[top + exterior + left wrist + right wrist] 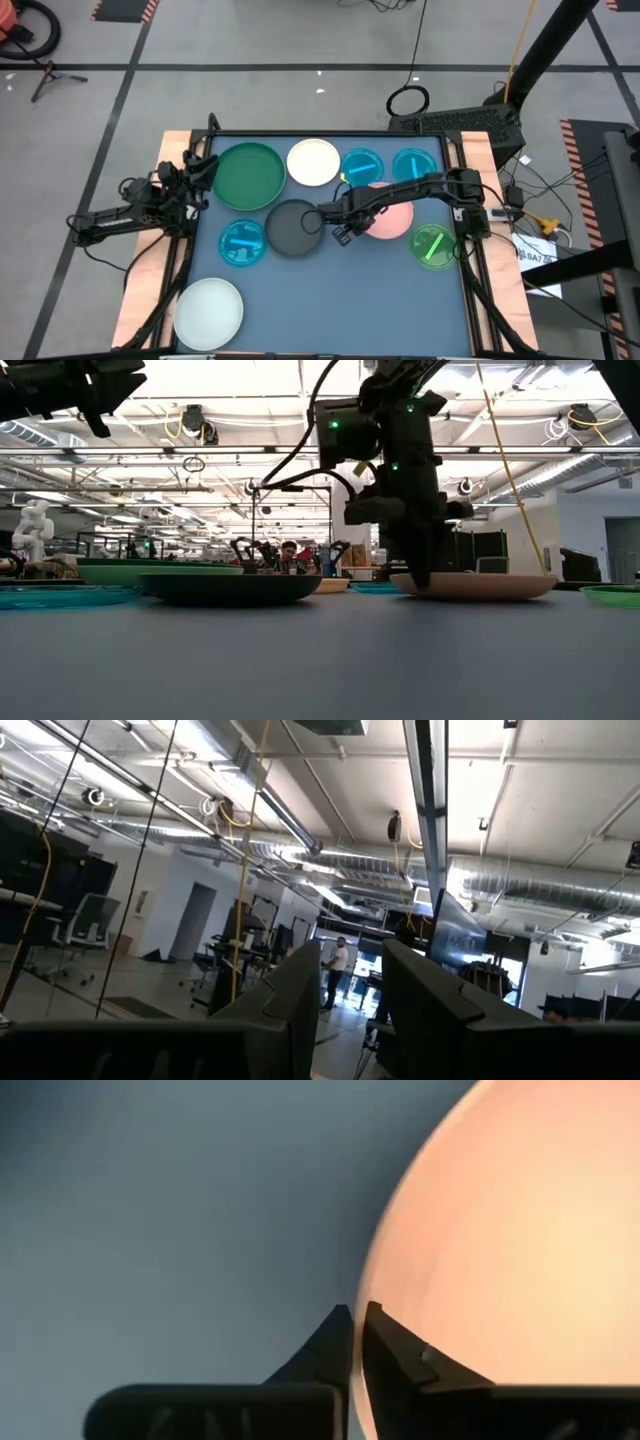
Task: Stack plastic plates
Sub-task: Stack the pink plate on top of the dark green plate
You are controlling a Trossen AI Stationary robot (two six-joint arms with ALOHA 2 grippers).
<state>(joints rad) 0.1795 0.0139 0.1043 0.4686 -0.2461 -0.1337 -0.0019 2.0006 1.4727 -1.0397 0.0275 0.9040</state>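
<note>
Pink plate (520, 1230) lies flat on the table (330, 300), between the dark grey plate (292, 228) and the bright green plate (432, 246). My right gripper (356, 1342) is down at its rim, fingers nearly together on the edge; a firm grip I cannot confirm. I judge this as the pick-up step. Next I must lift it level and carry it onto a plate for stacking. My left gripper (350, 1010) waits raised beside the table, fingers apart.

Pink plate (395, 220), dk grey plate (292, 228), blue table (330, 300).
</note>
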